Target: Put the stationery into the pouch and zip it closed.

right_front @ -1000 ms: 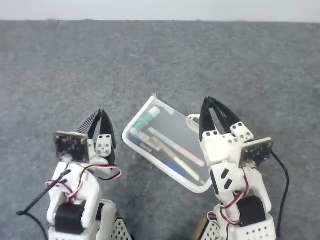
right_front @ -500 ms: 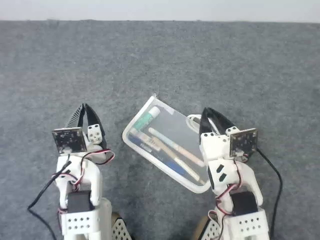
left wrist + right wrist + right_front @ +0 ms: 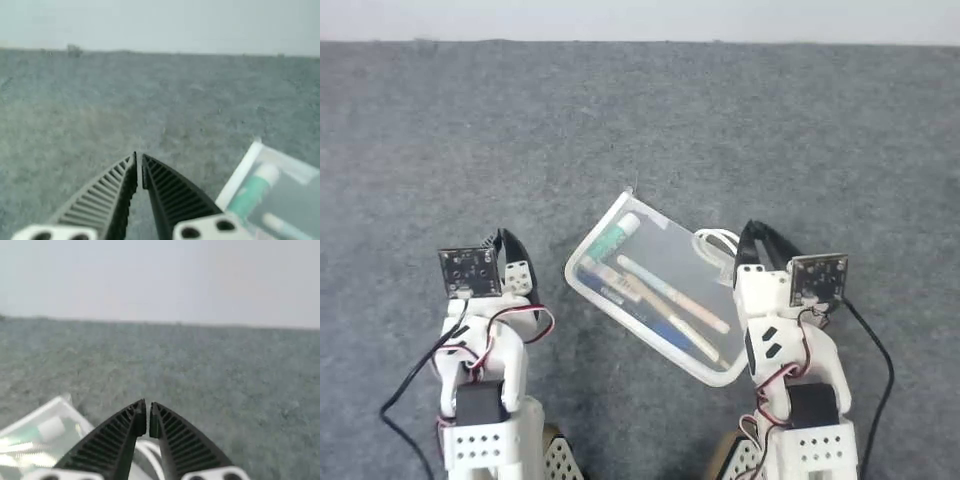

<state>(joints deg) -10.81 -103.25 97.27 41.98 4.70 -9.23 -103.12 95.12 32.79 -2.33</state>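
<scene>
Grey bench (image 3: 620, 110), clear pouch (image 3: 676, 252) on it.
Stationery (image 3: 670, 292) lies inside; left claw (image 3: 139, 160) and right claw (image 3: 148, 407) flank it, both clenched, grasping nothing.

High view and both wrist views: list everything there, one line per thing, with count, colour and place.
pouch: one, clear with white edging, flat on the table between the two arms, set at a slant
green and white stick: one, inside the pouch at its far end
pens: several, cream, white and blue, side by side inside the pouch
loop: one, white, at the pouch's edge beside the right gripper
table cover: one, grey, carpet-like
wall: pale, behind the table's far edge
left gripper: one, black fingers, shut, off the pouch's left side
right gripper: one, black fingers, shut, over the loop
</scene>
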